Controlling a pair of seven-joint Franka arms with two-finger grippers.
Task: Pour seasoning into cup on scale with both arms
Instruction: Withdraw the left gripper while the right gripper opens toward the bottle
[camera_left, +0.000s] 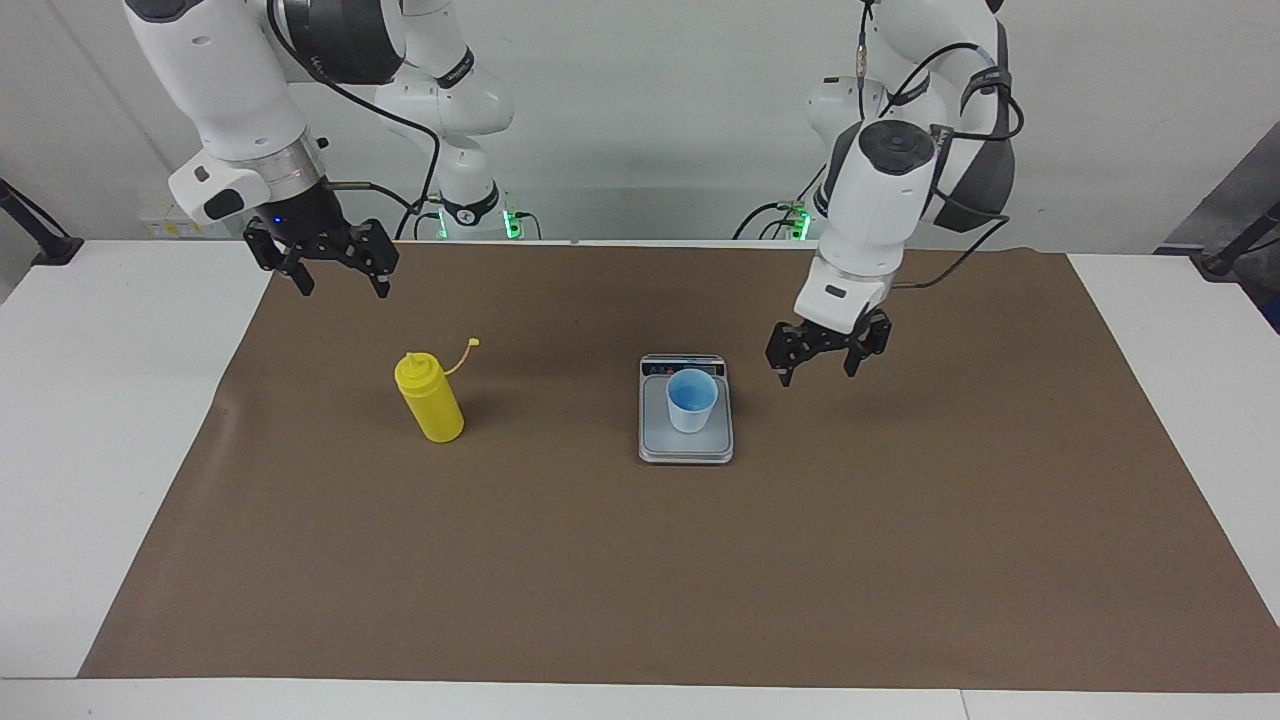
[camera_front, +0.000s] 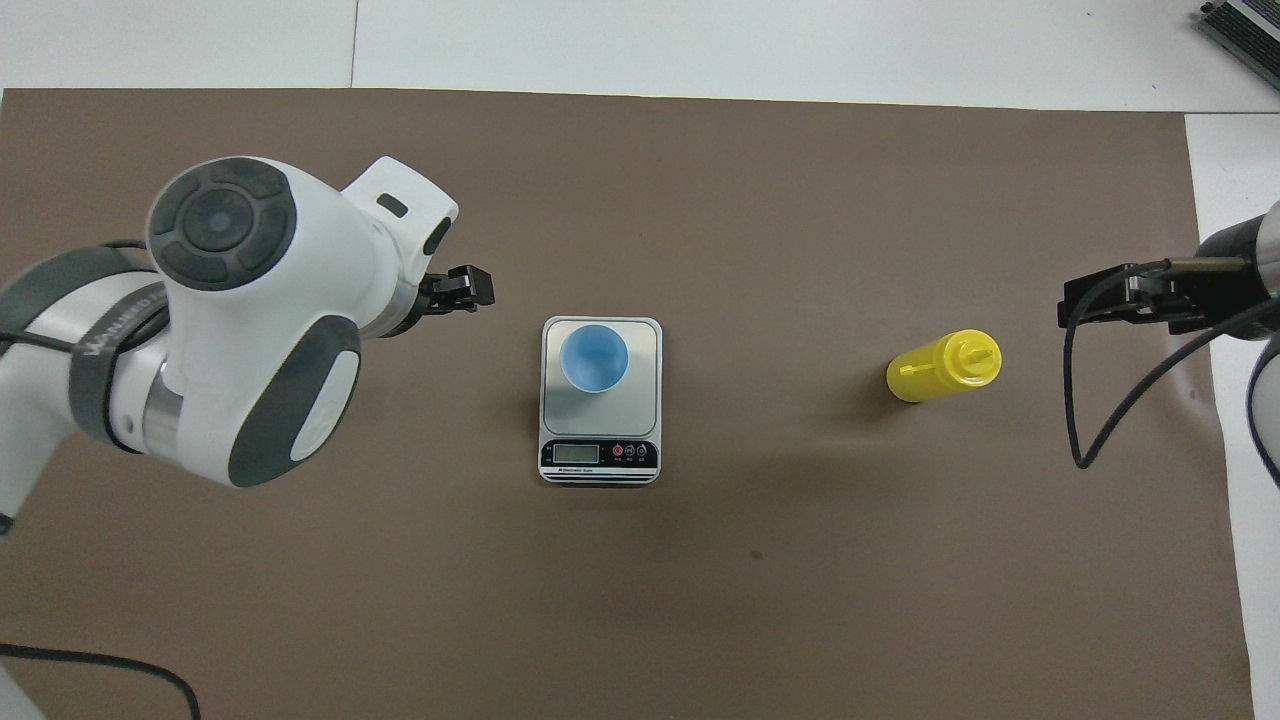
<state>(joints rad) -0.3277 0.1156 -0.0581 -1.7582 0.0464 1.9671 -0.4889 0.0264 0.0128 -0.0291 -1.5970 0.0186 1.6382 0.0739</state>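
Cup (camera_left: 691, 399) on the scale (camera_left: 686, 445), bottle (camera_left: 429, 398) standing apart.
Left gripper (camera_left: 822, 364) (fingers spread, empty) hangs beside the scale; right gripper (camera_left: 340, 282), also spread, waits over the mat's edge.

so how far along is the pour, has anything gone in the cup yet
Done: the cup stands upright on the scale. The left gripper hangs open over the mat beside the scale, holding nothing. In hand: nothing; the right gripper hangs open, up in the air near the seasoning bottle. Left: grasp the bottle, which stands untouched with its cap off, then pour. The cup looks empty.
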